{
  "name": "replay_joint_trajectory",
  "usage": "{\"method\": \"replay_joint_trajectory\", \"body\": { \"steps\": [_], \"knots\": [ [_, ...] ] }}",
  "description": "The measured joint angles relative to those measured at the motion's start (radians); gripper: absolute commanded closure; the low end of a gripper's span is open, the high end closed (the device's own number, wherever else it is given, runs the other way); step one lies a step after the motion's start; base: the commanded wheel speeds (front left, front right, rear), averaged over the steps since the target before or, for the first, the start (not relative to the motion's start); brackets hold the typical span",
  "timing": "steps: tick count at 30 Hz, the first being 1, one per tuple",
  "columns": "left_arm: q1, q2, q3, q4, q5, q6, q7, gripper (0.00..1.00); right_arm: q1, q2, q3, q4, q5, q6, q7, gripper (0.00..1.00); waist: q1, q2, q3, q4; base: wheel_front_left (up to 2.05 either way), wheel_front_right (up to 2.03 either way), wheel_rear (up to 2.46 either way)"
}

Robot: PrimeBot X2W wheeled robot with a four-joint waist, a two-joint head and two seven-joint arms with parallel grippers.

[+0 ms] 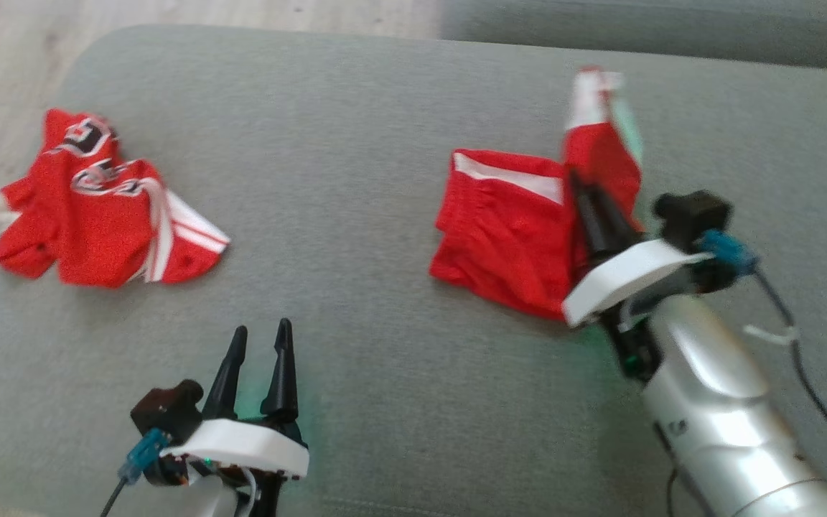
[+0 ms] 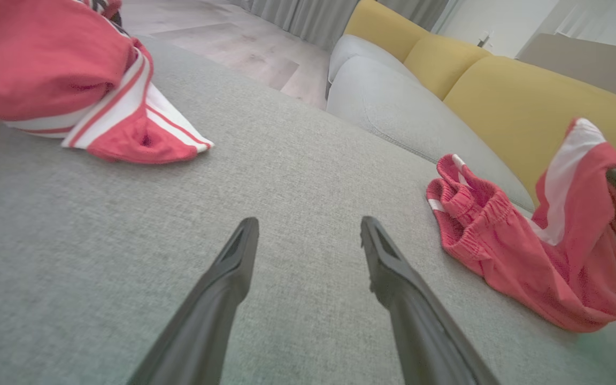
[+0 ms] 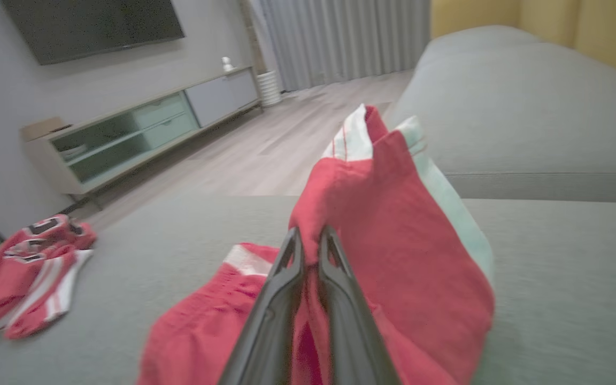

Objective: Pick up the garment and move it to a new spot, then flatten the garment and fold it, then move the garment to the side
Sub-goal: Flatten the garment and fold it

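Clearly, the right wrist view shows the right gripper (image 3: 308, 235) clamping red white-striped fabric shorts (image 3: 393, 240); the left gripper (image 2: 309, 222) gapes wide.

The shorts (image 1: 507, 237) at three o'clock are bright red with a white band down the side. The jersey (image 1: 90, 208) at nine o'clock is the same red, with white stripes and black-and-white lettering. The left tool (image 1: 263, 328) and the right tool (image 3: 310, 233) have black fingers on white housings. The cushion (image 1: 356, 179) is plain grey weave, and the sofa backs (image 2: 527, 101) are mustard yellow.
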Motion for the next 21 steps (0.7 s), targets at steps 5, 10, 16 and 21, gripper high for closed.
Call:
{"method": "replay_joint_trajectory", "body": {
  "steps": [5,10,16,21],
  "knots": [
    [0.004,0.0,-0.008,0.001,-0.002,0.0,0.0,0.0,0.0,0.002,0.193,-0.015,0.133,0.0,0.0,1.0,0.0,0.0,-0.008,0.065,0.0,0.0,0.0],
    [0.005,0.0,-0.009,0.006,-0.002,0.0,0.0,0.0,0.0,0.002,0.303,-0.01,0.272,0.0,0.0,0.0,0.0,0.0,-0.016,0.111,0.0,0.0,0.0],
    [0.011,0.0,0.031,0.006,0.031,0.0,0.0,0.0,0.004,0.007,0.284,-0.053,0.268,0.0,0.0,0.0,0.0,0.0,-0.03,0.077,0.0,0.0,0.0],
    [0.03,0.0,0.09,-0.01,0.099,0.0,0.0,0.0,0.065,0.007,0.102,-0.08,0.148,0.0,0.0,0.0,0.0,0.0,-0.044,0.017,0.0,0.0,0.0]
  ]
}}
